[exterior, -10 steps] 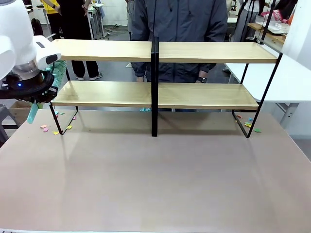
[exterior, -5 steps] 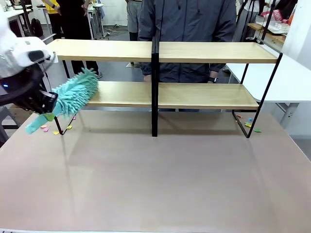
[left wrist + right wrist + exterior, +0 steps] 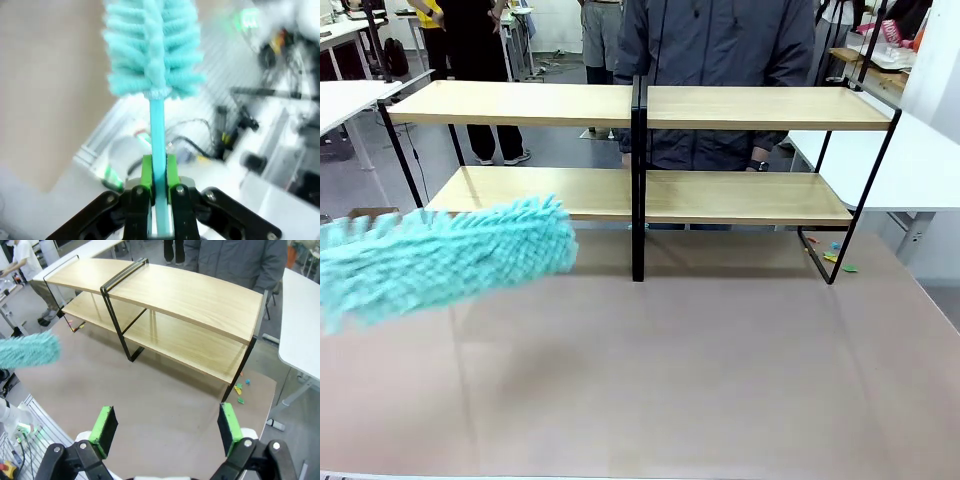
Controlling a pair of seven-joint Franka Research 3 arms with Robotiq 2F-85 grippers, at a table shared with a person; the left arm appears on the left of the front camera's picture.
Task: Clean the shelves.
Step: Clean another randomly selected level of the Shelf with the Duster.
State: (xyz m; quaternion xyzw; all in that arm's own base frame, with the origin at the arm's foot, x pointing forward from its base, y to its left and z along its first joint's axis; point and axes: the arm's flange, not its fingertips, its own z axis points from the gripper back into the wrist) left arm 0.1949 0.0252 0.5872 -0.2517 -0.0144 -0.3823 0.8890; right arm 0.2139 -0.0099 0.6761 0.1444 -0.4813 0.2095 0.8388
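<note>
The shelves (image 3: 640, 150) stand along the far side of the brown desk (image 3: 700, 380). The left end effector (image 3: 159, 187) clamps a teal duster (image 3: 152, 45); the right end effector (image 3: 165, 427) gapes empty. Paper scraps (image 3: 840, 258) lie by the right frame.

Front view: fixed at the robot's side, facing across the tabletop (image 3: 720, 380) toward the shelves (image 3: 640, 195) and a person (image 3: 720, 80). Right wrist view: high, angled down onto the same shelves (image 3: 175, 315) and tabletop (image 3: 165, 410). Left wrist view: close along its pincer (image 3: 159, 172), facing a duster (image 3: 152, 45), shared with both other views.
</note>
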